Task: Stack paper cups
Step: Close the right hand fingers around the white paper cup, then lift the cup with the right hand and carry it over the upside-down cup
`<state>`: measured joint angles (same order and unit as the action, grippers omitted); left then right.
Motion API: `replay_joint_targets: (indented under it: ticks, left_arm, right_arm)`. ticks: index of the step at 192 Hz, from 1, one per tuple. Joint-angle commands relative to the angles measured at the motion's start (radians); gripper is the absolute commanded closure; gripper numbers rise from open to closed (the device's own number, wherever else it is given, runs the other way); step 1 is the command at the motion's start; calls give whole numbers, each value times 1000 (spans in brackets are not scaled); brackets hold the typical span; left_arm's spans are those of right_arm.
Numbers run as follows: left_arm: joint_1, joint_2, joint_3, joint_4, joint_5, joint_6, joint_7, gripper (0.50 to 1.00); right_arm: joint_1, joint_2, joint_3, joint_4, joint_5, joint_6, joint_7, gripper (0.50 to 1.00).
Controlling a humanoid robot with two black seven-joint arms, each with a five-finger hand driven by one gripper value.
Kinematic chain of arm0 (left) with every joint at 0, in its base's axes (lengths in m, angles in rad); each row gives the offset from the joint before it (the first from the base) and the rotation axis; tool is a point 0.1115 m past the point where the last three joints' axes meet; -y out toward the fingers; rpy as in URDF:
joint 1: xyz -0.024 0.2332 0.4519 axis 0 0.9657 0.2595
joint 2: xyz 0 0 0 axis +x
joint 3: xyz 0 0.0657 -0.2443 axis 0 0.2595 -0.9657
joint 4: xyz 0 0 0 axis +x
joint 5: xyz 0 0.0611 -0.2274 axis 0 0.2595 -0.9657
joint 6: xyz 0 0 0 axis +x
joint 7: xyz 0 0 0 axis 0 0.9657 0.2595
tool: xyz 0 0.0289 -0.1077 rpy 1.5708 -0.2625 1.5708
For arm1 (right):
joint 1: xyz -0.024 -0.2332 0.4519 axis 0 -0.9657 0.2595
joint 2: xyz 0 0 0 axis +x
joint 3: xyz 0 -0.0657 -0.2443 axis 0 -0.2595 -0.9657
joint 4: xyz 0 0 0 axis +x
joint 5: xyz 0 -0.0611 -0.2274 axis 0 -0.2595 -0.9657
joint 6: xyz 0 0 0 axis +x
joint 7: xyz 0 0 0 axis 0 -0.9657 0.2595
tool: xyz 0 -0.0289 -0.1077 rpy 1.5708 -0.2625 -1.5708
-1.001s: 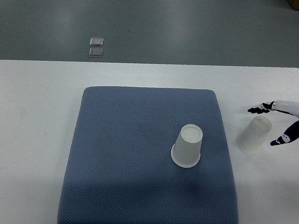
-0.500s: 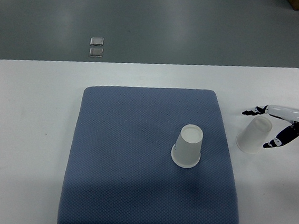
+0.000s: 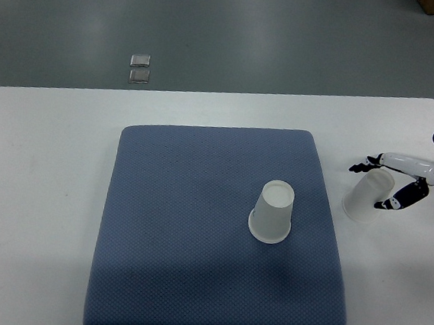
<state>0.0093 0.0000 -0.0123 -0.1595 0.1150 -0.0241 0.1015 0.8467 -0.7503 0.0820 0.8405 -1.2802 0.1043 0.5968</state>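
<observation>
Right arm (image 3: 432,166) cut off at right edge; mat (image 3: 218,232) front edge clipped.

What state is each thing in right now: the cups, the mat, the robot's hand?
Cup on the mat: upside down, untouched.
Cup on the table: upside down, between the hand's fingers.
Blue mat: lying flat.
Right hand: fingers spread around the cup, not visibly gripping.

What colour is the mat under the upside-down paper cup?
The mat is dark blue with a fine dotted texture, seen in the top view.
</observation>
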Motion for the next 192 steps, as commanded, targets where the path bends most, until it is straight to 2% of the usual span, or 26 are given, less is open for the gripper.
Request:
replay_joint_targets:
  ticks: [1,14,35,58,107,141,164,181,192]
  left_arm:
    - [0,0,0,0,0,0,0,500]
    - [0,0,0,0,0,1,0,500]
    - [0,0,0,0,0,0,0,500]
    - [0,0,0,0,0,0,0,500]
    - [0,0,0,0,0,0,0,500]
    - [0,0,0,0,0,0,0,500]
    - [0,0,0,0,0,1,0,500]
    - [0,0,0,0,0,1,0,500]
    - [0,0,0,0,0,0,0,500]
  right_arm:
    - [0,2,-1,-6,-2,0,-2,722]
    - [0,2,-2,-6,-5,2,0,756]
    - [-1,2,-4,-6,-11,2,0,844]
    - [0,2,-4,-5,-13,2,1,873]
    - [15,-8,18,-5,1,5,12,875]
    - [57,-14,55,-3,7,34,14,873]
    - [123,-12,87,2,10,120,14,873]
    - [164,-20,140,20,35,242,14,867]
    - [186,-24,194,51,45,354,14,865]
